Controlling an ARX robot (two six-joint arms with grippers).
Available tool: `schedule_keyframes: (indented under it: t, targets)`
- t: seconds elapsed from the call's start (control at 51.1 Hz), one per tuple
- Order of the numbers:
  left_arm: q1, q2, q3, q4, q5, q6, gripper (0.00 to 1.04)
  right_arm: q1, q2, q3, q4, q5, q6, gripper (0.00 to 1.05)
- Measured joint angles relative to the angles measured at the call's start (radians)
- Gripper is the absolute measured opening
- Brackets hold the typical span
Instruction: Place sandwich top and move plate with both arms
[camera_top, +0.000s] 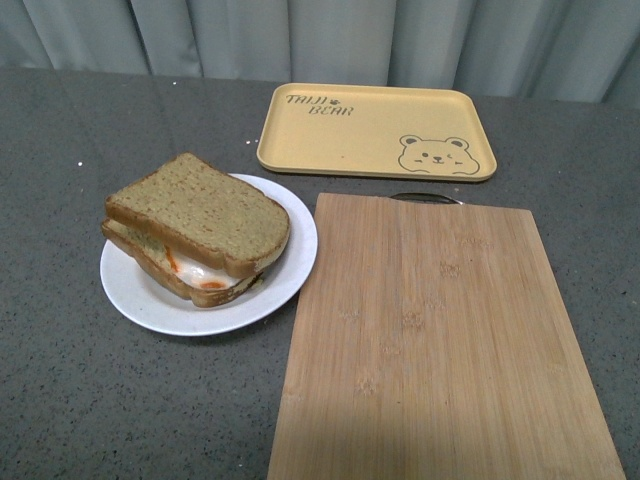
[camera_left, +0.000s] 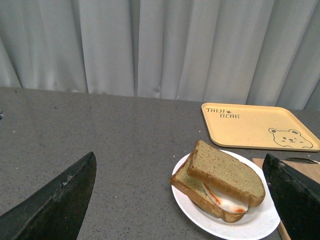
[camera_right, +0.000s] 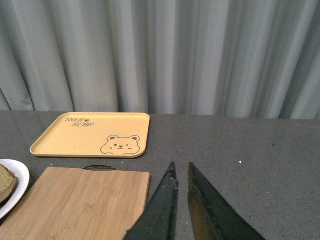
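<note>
the sandwich top (camera_top: 200, 215) sat on the plate (camera_top: 300, 255), which lay nearer the left gripper (camera_left: 180, 156), jaws wide apart; the right gripper (camera_right: 181, 167) seemed nearly closed, empty.
</note>
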Motion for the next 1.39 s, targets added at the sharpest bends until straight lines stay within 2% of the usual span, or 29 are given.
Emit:
schedule_keyframes:
  t: [0.078,0.137,0.235,0.372,0.431,0.49,0.764,0.901,1.155,1.39]
  targets:
    - [0.000,0.000,0.000,0.000,0.000,0.000,0.98,0.000,-0.001,0.000,0.000,0.000,0.000,0.30]
    - [0.000,0.000,0.000,0.000,0.000,0.000,0.98,0.000,-0.001,0.000,0.000,0.000,0.000,0.39]
    - [0.000,0.000,0.000,0.000,0.000,0.000,0.98,0.000,-0.001,0.000,0.000,0.000,0.000,0.62]
    - [0.001,0.005,0.001,-0.002,0.002,-0.002,0.98,0.000,-0.001,0.000,0.000,0.000,0.000,0.87]
    - [-0.001,0.127,0.069,-0.176,0.027,-0.088,0.98,0.000,-0.001,0.000,0.000,0.000,0.001,0.97]
    - [-0.020,0.268,0.084,-0.170,0.002,-0.159,0.98,0.000,-0.001,0.000,0.000,0.000,0.000,0.94]
    - [-0.129,1.061,0.220,0.294,0.015,-0.498,0.98,0.000,-0.001,0.000,0.000,0.000,0.001,0.95]
    - [-0.144,1.418,0.321,0.406,0.008,-0.636,0.98,0.000,-0.001,0.000,0.000,0.000,0.000,0.95]
    - [-0.155,1.693,0.431,0.442,0.044,-0.823,0.98,0.000,-0.001,0.000,0.000,0.000,0.000,0.95]
    - [-0.155,1.786,0.474,0.488,0.072,-0.958,0.98,0.000,-0.001,0.000,0.000,0.000,0.000,0.95]
